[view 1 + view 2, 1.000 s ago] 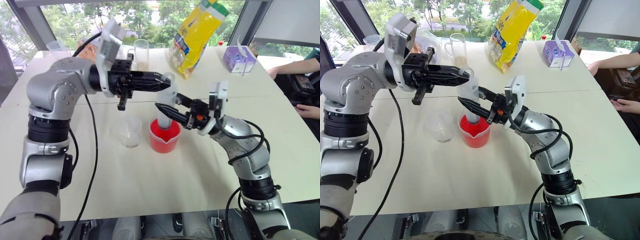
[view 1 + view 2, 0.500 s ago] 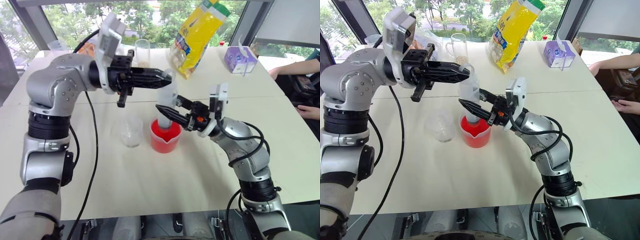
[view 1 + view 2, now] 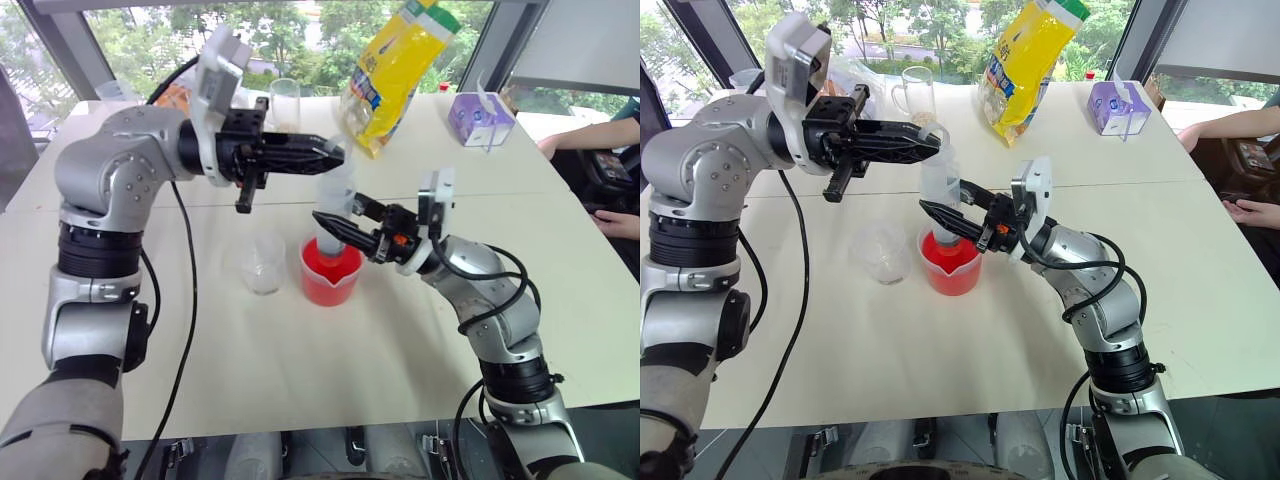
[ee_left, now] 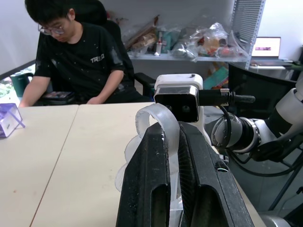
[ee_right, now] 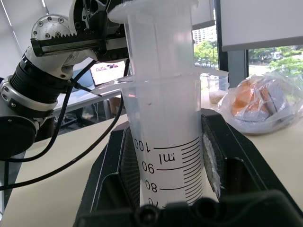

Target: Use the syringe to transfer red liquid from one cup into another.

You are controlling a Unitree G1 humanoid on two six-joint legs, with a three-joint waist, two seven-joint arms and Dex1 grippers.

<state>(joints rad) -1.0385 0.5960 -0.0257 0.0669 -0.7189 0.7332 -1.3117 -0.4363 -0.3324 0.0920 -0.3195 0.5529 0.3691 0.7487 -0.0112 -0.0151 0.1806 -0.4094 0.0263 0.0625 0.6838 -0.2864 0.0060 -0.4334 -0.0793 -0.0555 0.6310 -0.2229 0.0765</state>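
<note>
Right gripper (image 3: 330, 222) clamped the syringe (image 3: 334, 222) barrel upright, tip in the spouted beaker (image 3: 330, 272) of red liquid (image 3: 322, 283) mid-table, left gripper (image 3: 335, 155) gripped its plunger top; draw under way, small cup (image 3: 264, 263) beside it unfilled.

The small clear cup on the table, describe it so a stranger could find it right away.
On the pale table, find the red-filled beaker with the syringe standing in it. The small clear cup stands just beside it, toward the robot's left: empty, spoutless, shorter.
</note>
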